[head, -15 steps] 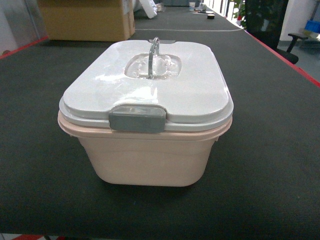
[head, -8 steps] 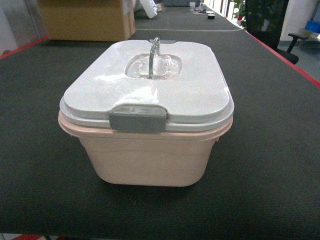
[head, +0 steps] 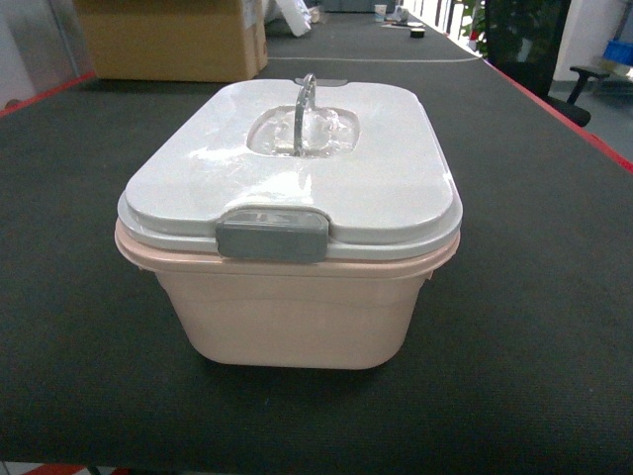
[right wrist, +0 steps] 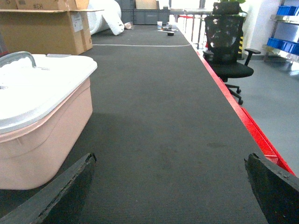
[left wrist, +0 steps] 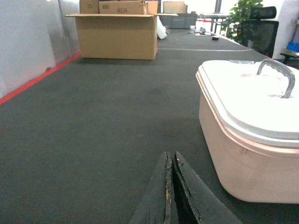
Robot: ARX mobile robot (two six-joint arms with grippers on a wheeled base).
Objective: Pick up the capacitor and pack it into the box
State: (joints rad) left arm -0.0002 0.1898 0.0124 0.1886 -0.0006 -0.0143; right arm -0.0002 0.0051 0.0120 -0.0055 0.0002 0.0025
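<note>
At the bottom edge of the left wrist view, the left pincer [left wrist: 172, 186] has its two dark fingers pressed together, closed on nothing, just left of the box [left wrist: 243, 158]. Low in the right wrist view, the right pincer [right wrist: 170, 191] is spread wide, empty. Centre frame in the head view, the box sits lidded on the dark tabletop [head: 534, 297], its grey clasp [head: 273, 236] facing the camera. Upper left, a cardboard carton [head: 168, 40] stands far back.
</note>
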